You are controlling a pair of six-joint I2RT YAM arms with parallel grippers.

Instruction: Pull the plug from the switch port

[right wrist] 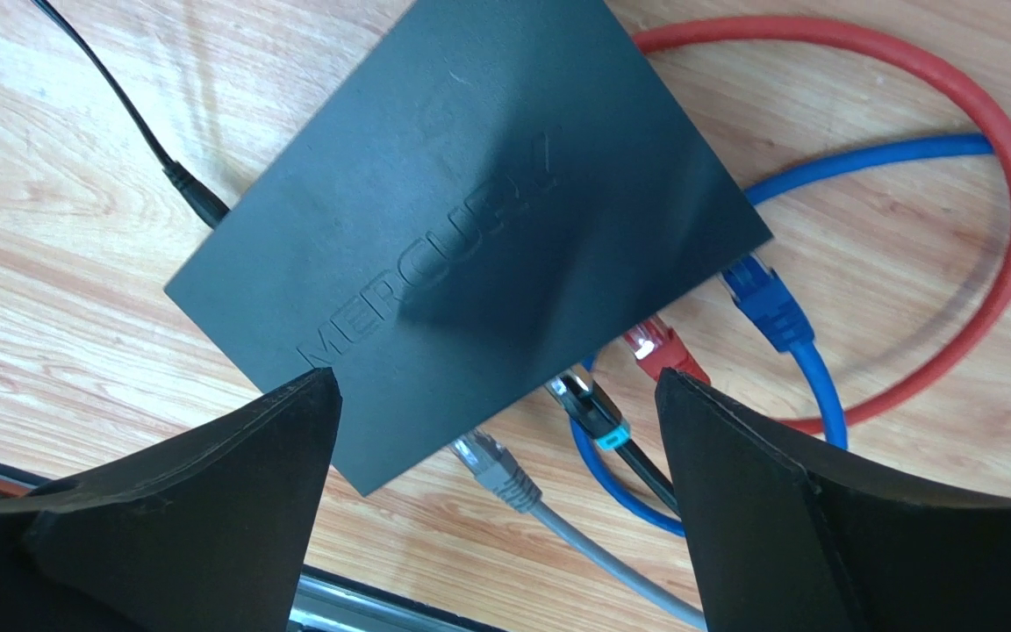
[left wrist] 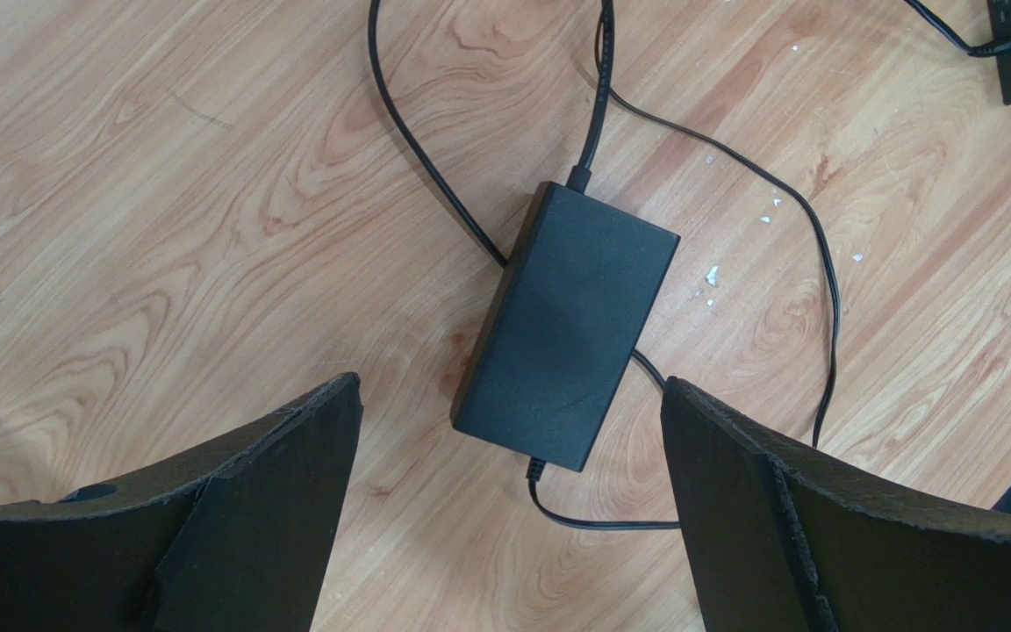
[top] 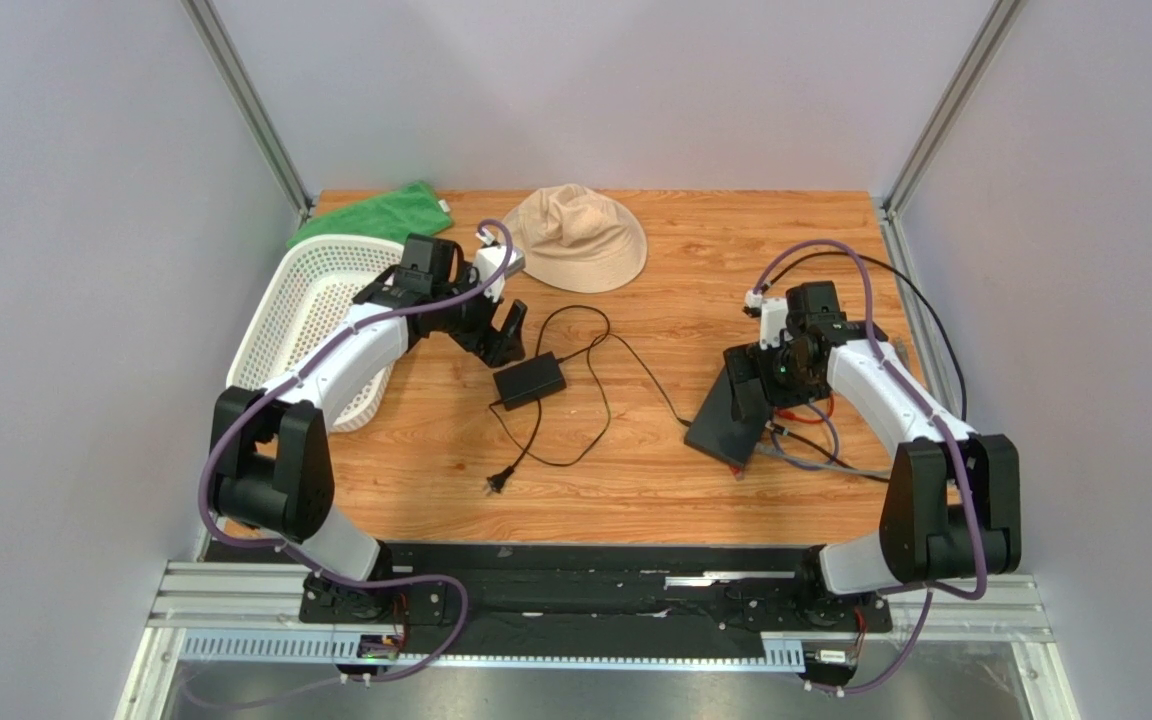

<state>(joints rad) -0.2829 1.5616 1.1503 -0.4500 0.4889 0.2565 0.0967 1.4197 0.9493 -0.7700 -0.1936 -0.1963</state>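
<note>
Top external view: the switch [top: 728, 413] lies flat on the bench [top: 642, 480], directly beneath my right pincer [top: 766, 378]. Right pincer status: released, jaws spread wide, grasping nothing. In the right wrist view its two fingers stand one to either side of the switch's socket edge. Four plugs enter that narrow edge, in this order: grey plug [right wrist: 498, 468], black plug [right wrist: 590, 402] with a teal clip, red plug [right wrist: 663, 349], blue plug [right wrist: 764, 296]. From this angle I cannot tell how deeply each is seated. The red cable [right wrist: 986, 119] loops out beyond the switch and back, and the blue cable [right wrist: 814, 382] curves away beside it. A thin black power lead [right wrist: 115, 105] meets the opposite edge of the switch. In the top view this lead runs leftward from the switch to the power adapter [top: 530, 380], which lies well apart from the switch. Left pincer [top: 500, 333] status: released, jaws spread wide, grasping nothing. In the left wrist view the adapter lies flat on the bench between its two fingers, touched by neither. Further left of the switch, past the adapter, sits a white basket [top: 289, 323] with a green cloth [top: 379, 215] behind it. A tan hat [top: 582, 236] lies to the far left of the switch, near the back edge.
</note>
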